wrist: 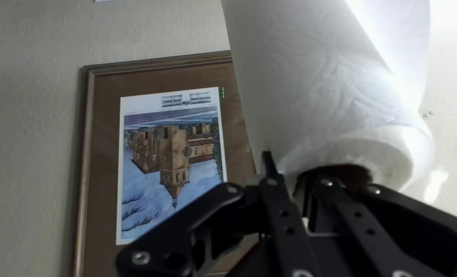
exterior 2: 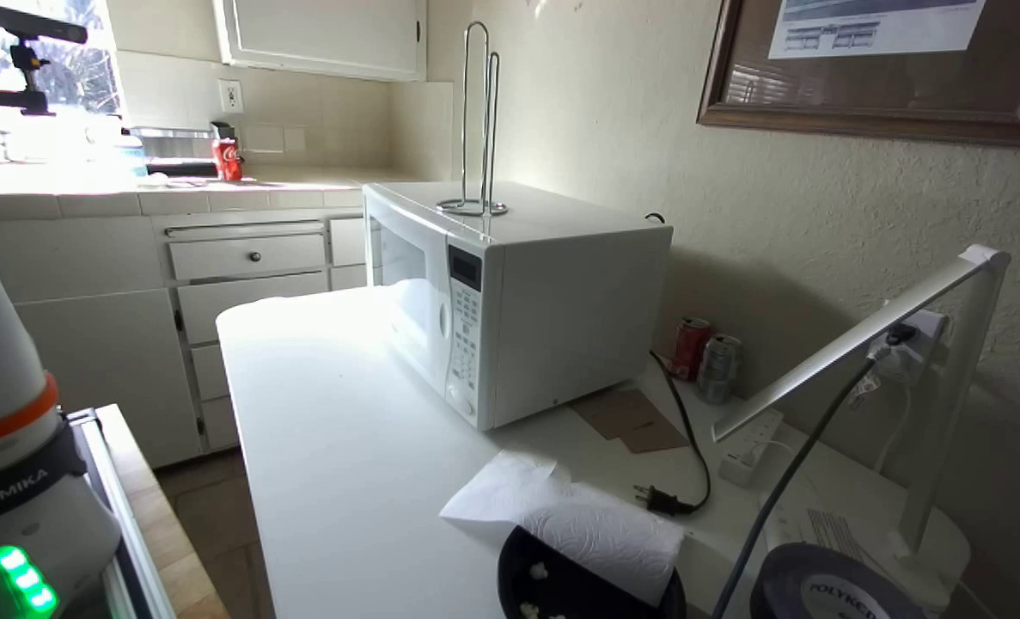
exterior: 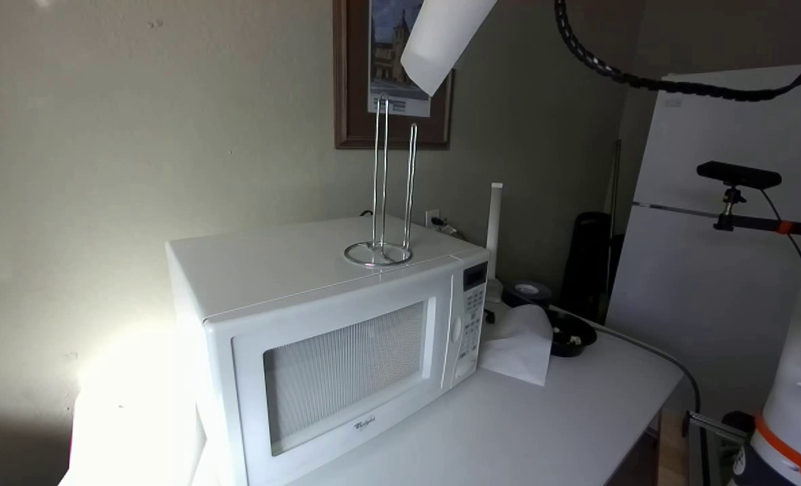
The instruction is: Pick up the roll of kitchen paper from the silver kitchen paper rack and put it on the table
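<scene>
The white roll of kitchen paper fills the upper right of the wrist view, with its hollow end towards me. My gripper is shut on the roll's wall at that end, one finger outside and one inside the core. In an exterior view the roll's lower end hangs tilted in the air, above and slightly right of the silver rack. The rack stands bare on the microwave in both exterior views. The white table shows in both exterior views. The gripper is outside both exterior views.
The white microwave stands on the table. Beside it lie a crumpled tissue and a black bowl. A white lamp, cans, tape and a cord lie near the wall. A framed picture hangs close behind the roll.
</scene>
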Tool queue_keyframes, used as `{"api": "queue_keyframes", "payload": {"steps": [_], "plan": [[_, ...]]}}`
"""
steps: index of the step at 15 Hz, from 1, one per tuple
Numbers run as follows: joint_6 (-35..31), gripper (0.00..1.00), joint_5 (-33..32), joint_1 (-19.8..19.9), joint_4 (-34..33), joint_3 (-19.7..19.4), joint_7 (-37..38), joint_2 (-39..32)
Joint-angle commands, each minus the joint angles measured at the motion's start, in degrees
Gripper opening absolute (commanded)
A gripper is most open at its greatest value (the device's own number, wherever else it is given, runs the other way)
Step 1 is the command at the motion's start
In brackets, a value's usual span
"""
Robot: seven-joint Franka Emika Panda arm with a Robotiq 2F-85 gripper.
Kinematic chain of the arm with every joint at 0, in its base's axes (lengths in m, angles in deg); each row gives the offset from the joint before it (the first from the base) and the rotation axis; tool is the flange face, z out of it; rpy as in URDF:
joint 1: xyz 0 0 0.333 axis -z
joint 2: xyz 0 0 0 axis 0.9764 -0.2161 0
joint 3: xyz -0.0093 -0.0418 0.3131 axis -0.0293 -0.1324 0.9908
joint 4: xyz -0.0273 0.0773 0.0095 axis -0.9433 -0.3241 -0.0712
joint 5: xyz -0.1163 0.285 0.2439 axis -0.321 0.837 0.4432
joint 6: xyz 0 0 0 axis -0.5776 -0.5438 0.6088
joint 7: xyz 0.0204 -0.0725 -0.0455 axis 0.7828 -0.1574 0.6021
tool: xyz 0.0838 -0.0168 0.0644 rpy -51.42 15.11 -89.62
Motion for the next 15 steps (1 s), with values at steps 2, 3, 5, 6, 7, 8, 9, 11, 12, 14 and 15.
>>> {"api": "queue_keyframes", "payload": {"steps": [2,3,5,6,7,8,9,11,12,14,15], "plan": [[1.40,0.03,0.07,2.15,2.64,-3.57,0.48,2.53],[1.45,0.03,0.21,2.58,3.90,-4.61,0.38,3.04],[1.41,0.03,0.22,3.39,6.81,-6.38,0.20,4.19],[1.32,0.03,0.13,3.77,8.46,-7.06,0.31,4.83],[0.76,0.03,0.45,3.99,10.71,-8.08,0.03,5.60],[0.26,0.03,0.46,4.27,12.57,-8.80,0.00,6.18],[-0.27,0.03,1.10,4.37,15.03,-9.90,-0.26,6.97],[-1.34,0.03,1.12,4.58,19.99,-11.29,-0.70,8.53],[-2.35,0.03,1.20,4.59,22.86,-12.15,-1.03,9.37],[-5.74,0.03,1.10,4.57,28.51,-13.38,-1.51,10.85],[-7.19,0.03,1.33,5.61,30.48,-13.26,-1.58,10.80]]}}
